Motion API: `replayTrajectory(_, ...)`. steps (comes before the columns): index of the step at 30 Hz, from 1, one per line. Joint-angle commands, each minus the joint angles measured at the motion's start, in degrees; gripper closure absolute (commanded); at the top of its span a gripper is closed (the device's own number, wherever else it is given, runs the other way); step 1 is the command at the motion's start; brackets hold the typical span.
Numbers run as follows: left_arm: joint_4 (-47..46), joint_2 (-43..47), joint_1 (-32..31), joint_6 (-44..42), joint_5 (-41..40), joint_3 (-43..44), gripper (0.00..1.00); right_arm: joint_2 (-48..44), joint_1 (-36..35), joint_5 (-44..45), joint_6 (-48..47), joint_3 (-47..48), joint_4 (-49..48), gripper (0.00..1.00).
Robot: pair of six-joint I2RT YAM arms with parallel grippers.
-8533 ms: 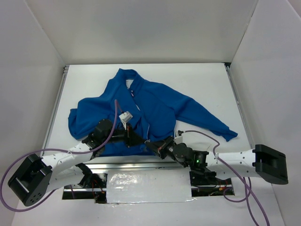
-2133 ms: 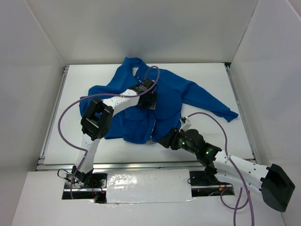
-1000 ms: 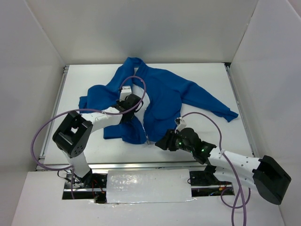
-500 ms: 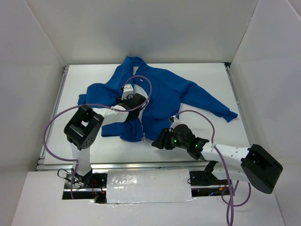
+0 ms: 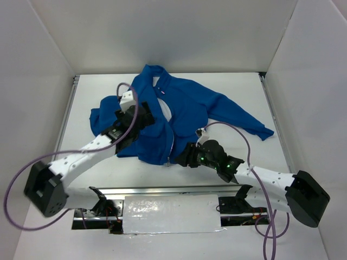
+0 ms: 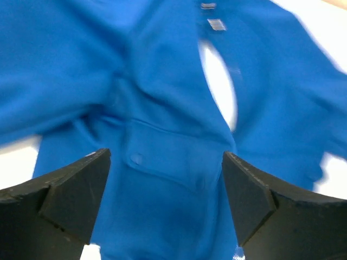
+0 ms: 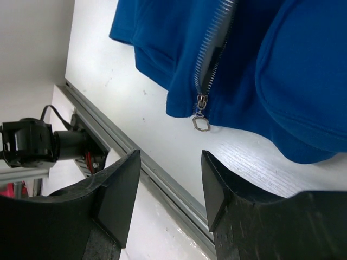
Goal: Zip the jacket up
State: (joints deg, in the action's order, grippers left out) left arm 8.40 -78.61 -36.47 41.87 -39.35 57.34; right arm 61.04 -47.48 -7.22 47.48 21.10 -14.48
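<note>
The bright blue jacket (image 5: 184, 111) lies spread on the white table, collar at the far side, its front gaping open over white below the collar. My left gripper (image 5: 145, 115) hovers over the jacket's left front panel, jaws wide open with nothing between them; in the left wrist view (image 6: 165, 200) a patch pocket (image 6: 162, 173) lies beneath it. My right gripper (image 5: 182, 158) sits at the hem, open and empty (image 7: 171, 189). Just beyond its fingertips lies the small metal pull (image 7: 200, 123), hanging from the slider at the bottom of the zipper teeth (image 7: 213, 35).
A metal rail (image 7: 141, 162) runs along the table's near edge, close under my right gripper. The jacket's right sleeve (image 5: 244, 122) stretches toward the right wall. White walls close in the table on three sides.
My left gripper has opened and let go of the jacket's front, then drawn back to the left. The right gripper is still at the hem and stays open.
</note>
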Motion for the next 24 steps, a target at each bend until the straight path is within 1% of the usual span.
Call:
replayTrajectory(1,1.63,9.40,-1.23,6.89,13.40,-9.40,0.05,-3.37,0.20,2.74,0.24,2.36,1.82,0.44)
replayTrajectory(2,0.83,11.18,-1.93,7.78,18.12,-11.70,0.05,-3.81,0.63,2.65,0.85,2.45,2.78,0.44)
replayTrajectory(3,0.04,14.07,-2.64,9.79,19.91,-13.90,0.05,-4.17,0.73,2.39,0.94,2.45,3.05,0.44)
replayTrajectory(4,-1.10,15.14,-3.95,10.42,21.76,-18.54,0.06,-4.95,0.81,2.04,0.94,2.36,3.05,0.44)
replayTrajectory(6,-5.92,18.12,-5.28,12.26,26.59,-22.78,0.07,-5.57,1.16,1.86,0.86,2.19,2.97,0.44)
replayTrajectory(7,-11.25,18.84,-6.06,12.45,28.44,-26.89,0.09,-5.75,1.17,2.04,0.77,2.19,3.05,0.43)
replayTrajectory(9,-16.46,19.89,-6.86,12.80,32.82,-32.08,0.11,-5.05,1.25,2.47,0.77,2.71,3.66,0.43)
replayTrajectory(12,-26.22,18.76,-7.21,11.93,37.05,-35.97,0.15,-3.65,1.34,2.30,1.12,2.89,3.58,0.43)
replayTrajectory(13,-28.68,18.06,-7.21,11.57,37.76,-36.51,0.19,-3.38,1.34,2.21,1.82,2.72,2.97,0.43)
replayTrajectory(17,-34.83,12.01,-7.39,9.73,38.21,-36.25,0.19,-2.94,1.25,0.99,2.35,2.45,2.26,0.44)
replayTrajectory(19,-37.92,10.33,-7.39,9.46,40.13,-36.60,0.20,-3.11,1.34,0.46,2.17,2.45,2.44,0.44)
replayTrajectory(22,-41.10,7.51,-7.48,9.46,40.76,-36.34,0.24,-3.20,1.34,0.28,2.09,2.54,2.97,0.44)
replayTrajectory(23,-41.27,6.37,-7.48,9.37,40.76,-35.90,0.27,-3.29,1.25,0.11,2.00,2.45,2.88,0.43)
replayTrajectory(24,-40.93,5.58,-7.48,9.46,40.50,-35.55,0.37,-3.29,1.34,-0.07,2.09,2.45,2.79,0.44)
